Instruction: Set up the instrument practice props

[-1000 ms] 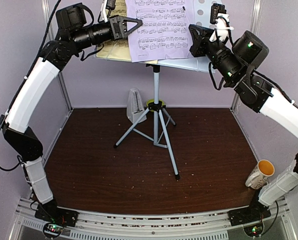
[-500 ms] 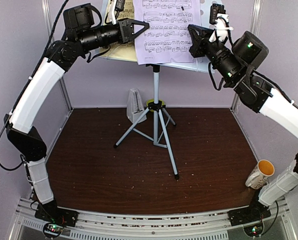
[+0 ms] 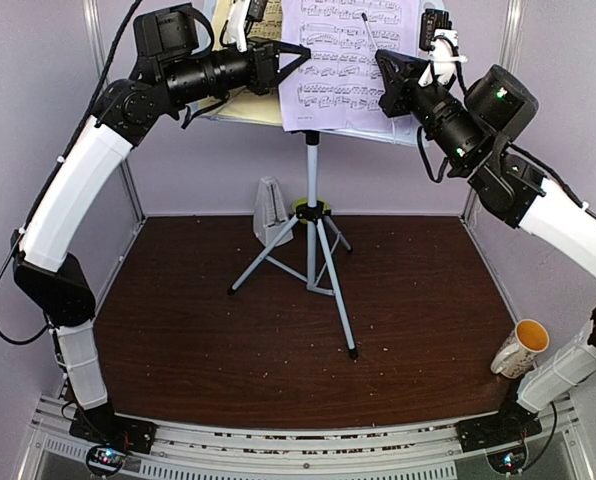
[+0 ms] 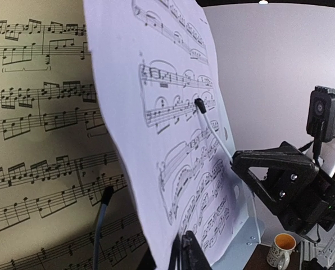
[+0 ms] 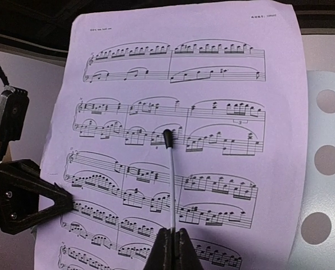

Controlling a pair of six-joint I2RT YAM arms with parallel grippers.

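White perforated music stand (image 5: 325,130) carries lilac sheet (image 3: 343,60), black printed staves, overlapping yellow sheet (image 4: 38,140). Left gripper (image 4: 181,253) fingers nearly together, opening around lilac sheet's left edge. Right gripper (image 5: 172,247) closed on thin white page-holder wire (image 5: 171,185), black tip on lilac sheet

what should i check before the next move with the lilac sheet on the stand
1. Lilac sheet on stand: ok, print right way up.
2. Lilac sheet flat: not ok, its left edge stands off the yellow sheet, between the left pincer's opening fingers.
3. Right wire over lilac sheet: ok, held in the shut right pincer; whether its tip presses the paper, cannot tell.
4. Left wire over yellow sheet: ok.
5. Metronome: ok, upright beside the tripod.
6. Mug: ok, at the near right, apart from the tripod.
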